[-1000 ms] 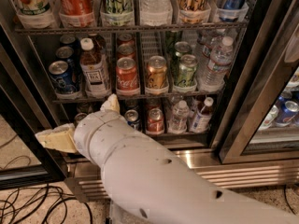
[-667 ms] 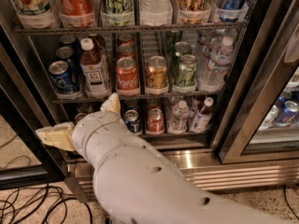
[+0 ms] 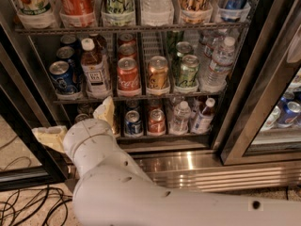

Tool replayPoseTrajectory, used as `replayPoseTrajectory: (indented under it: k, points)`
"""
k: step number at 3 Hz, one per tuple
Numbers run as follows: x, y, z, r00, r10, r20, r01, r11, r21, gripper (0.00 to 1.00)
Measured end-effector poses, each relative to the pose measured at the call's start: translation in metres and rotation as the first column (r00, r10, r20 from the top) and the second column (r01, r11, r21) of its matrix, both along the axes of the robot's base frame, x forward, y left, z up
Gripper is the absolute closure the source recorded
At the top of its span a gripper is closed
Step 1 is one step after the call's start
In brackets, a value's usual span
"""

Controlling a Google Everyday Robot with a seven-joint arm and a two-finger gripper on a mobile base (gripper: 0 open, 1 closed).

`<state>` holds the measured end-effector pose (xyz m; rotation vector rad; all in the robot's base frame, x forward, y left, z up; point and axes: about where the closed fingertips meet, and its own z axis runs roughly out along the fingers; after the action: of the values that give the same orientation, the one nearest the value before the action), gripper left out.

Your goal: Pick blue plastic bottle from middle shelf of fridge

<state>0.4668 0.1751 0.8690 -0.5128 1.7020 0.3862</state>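
The smooth white arm [image 3: 141, 197] reaches in from the lower right, its rounded wrist bent up toward the lower left of the fridge [image 3: 197, 168]. The gripper [image 3: 75, 119] sits just below the middle shelf [image 3: 155, 96], its two pale padded fingers [image 3: 106, 111] spread wide apart and holding nothing. The plastic bottle [image 3: 94, 69], clear with dark drink, a white cap and a white label, stands upright on that wire shelf between a blue can [image 3: 63, 76] and a red can [image 3: 128, 74].

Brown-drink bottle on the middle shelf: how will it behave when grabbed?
The plastic bottle looks full, so probably hefty and fairly stiff. Tall and narrow on the wire middle shelf, it may tip into the blue can alongside. The gripper sits open below that shelf.
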Motion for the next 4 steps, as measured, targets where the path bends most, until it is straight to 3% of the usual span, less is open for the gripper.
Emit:
replayPoseTrajectory:
  k: [1,2,3,4]
  points:
    - [0.008,0.011,-0.013,0.9982,-0.041,0.044,0.043,0.998,-0.036,0.0]
    - [0.023,0.019,-0.023,0.9921,-0.082,0.095,0.086,0.996,-0.032,0.0]
    - [0.031,0.006,-0.011,0.9795,-0.148,0.137,0.151,0.988,-0.013,0.0]
    - [0.031,0.006,-0.011,0.9795,-0.148,0.137,0.151,0.988,-0.013,0.0]
